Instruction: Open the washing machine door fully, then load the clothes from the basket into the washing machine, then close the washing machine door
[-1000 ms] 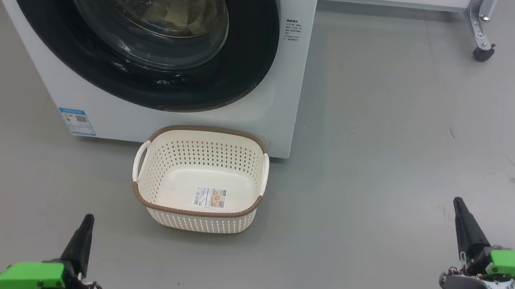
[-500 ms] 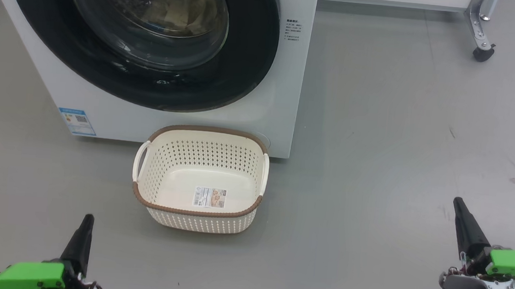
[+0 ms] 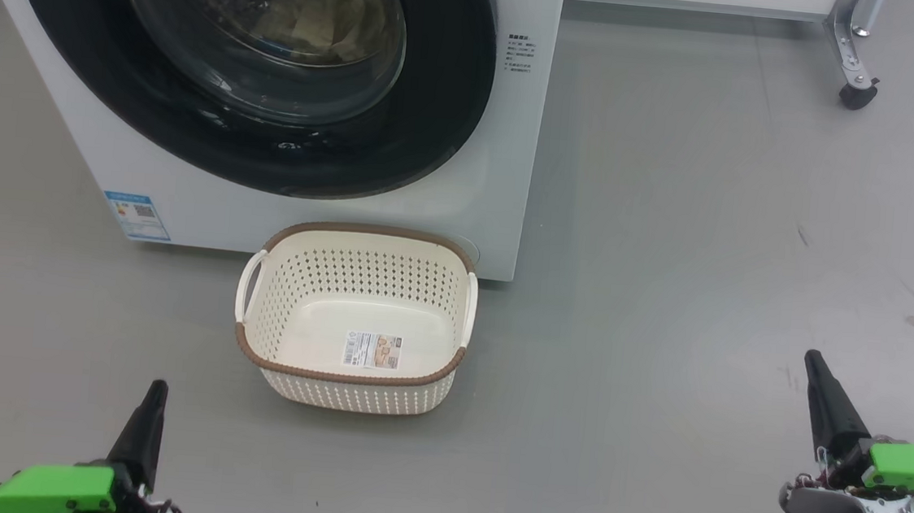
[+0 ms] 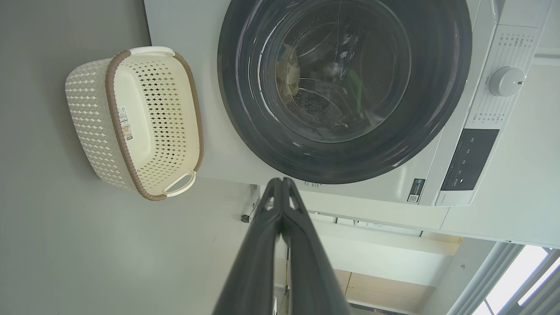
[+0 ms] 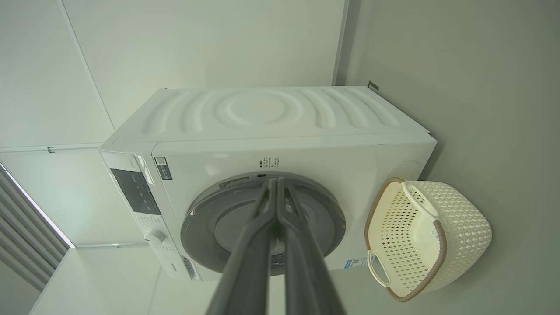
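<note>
**Where the three cameras stand**

The head view looks down from above and in front of the washing machine (image 3: 504, 170), near enough that the machine's upper part is cut off. The basket (image 3: 357, 281) sits mid-frame at the machine's foot. The left wrist view faces the washing machine door (image 4: 345, 87) head-on and close, rolled a quarter turn, with the machine's foot toward its left. The right wrist view stands farther back, rolled the opposite way, taking in the machine's whole front and one side. All three share door and basket.

Illegible print on washing machine (image 3: 513, 171), basket (image 3: 348, 395)
</note>
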`<state>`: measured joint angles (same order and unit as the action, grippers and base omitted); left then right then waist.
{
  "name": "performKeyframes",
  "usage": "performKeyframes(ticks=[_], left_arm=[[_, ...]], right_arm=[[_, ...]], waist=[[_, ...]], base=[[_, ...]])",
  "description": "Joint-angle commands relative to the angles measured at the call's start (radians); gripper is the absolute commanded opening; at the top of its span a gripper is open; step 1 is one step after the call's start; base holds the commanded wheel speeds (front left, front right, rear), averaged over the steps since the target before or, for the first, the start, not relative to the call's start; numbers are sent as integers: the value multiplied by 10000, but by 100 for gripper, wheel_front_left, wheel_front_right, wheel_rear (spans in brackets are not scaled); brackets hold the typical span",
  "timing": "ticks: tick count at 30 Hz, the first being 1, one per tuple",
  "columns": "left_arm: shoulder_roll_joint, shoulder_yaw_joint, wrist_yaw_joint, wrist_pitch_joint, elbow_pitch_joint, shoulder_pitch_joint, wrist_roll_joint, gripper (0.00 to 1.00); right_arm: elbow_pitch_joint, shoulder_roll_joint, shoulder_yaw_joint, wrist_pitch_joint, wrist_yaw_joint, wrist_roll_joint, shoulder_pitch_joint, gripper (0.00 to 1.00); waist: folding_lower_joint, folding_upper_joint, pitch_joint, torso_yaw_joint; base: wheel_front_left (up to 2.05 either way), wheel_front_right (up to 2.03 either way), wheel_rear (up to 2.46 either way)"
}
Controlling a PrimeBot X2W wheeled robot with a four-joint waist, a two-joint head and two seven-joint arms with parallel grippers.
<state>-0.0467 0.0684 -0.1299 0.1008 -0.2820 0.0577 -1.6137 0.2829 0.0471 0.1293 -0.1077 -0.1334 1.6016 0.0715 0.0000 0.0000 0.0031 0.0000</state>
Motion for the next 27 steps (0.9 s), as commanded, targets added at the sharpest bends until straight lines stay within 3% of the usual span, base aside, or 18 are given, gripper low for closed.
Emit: performKeyframes(ticks=[1,27], left_arm=[[-87,390,-8,73,369,498,-2,0],[-71,414,-8,92,369,500,17,0]], right_arm=[[-382,31,-157,-54,27,71,364,0],[-382,31,-157,-54,27,72,364,0]], waist=[[0,0,0,0],[0,0,0,0]], base=[[0,0,0],[0,0,0]])
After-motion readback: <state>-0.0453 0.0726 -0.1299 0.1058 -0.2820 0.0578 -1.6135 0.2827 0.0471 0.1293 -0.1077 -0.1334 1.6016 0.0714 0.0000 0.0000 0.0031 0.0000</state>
